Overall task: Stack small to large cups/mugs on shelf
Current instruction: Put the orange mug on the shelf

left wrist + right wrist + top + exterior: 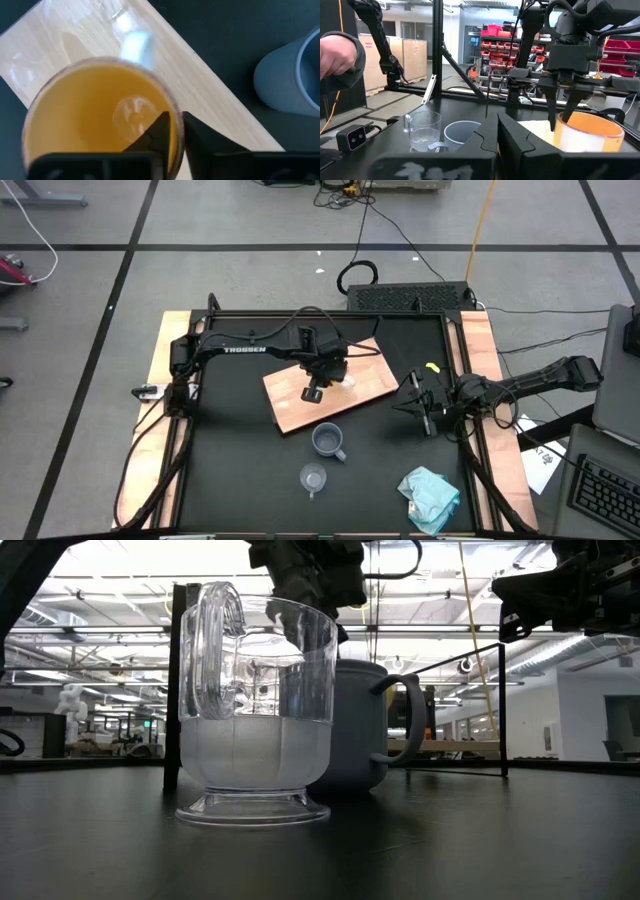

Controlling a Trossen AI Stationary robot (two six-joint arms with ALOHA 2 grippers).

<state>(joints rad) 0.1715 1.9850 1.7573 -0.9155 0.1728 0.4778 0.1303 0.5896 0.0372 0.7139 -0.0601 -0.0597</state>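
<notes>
**Inspector:** State the left pincer's position and what it has.

**Operator:** I have the left pincer [325, 373] directly over the orange mug [587, 131], which stands upright on the shelf [370, 385], the light wood board lying on the tabletop [230, 470]. My left wrist view looks straight down into the mug's bowl. One finger sits inside the rim, the other outside, so the jaws straddle the wall on the side away from the white handle [135, 46]. I judge them clamped on that wall; the right wrist view shows both fingers reaching down to the rim.

**Inspector:** And the other cups?

**Operator:** The blue-grey mug [328, 442] stands on the tabletop just off the shelf's near edge, between the shelf and the clear glass cup [313, 478], which is nearer the front. Both are upright and apart from each other. The teal cloth [432, 495] lies well off to the right.

**Inspector:** Right arm?

**Operator:** The right pincer [425, 412] waits beside the shelf's right end, jaws together, holding nothing.

**Inspector:** What does the next move turn on?

**Operator:** In my judgement, on the vertical line: the mug's axis runs straight up under the left pincer, so any lift or shift must keep it plumb. The left arm is also the nearer one to the blue-grey mug. A wall grip with one finger inside could let the mug swing.
</notes>
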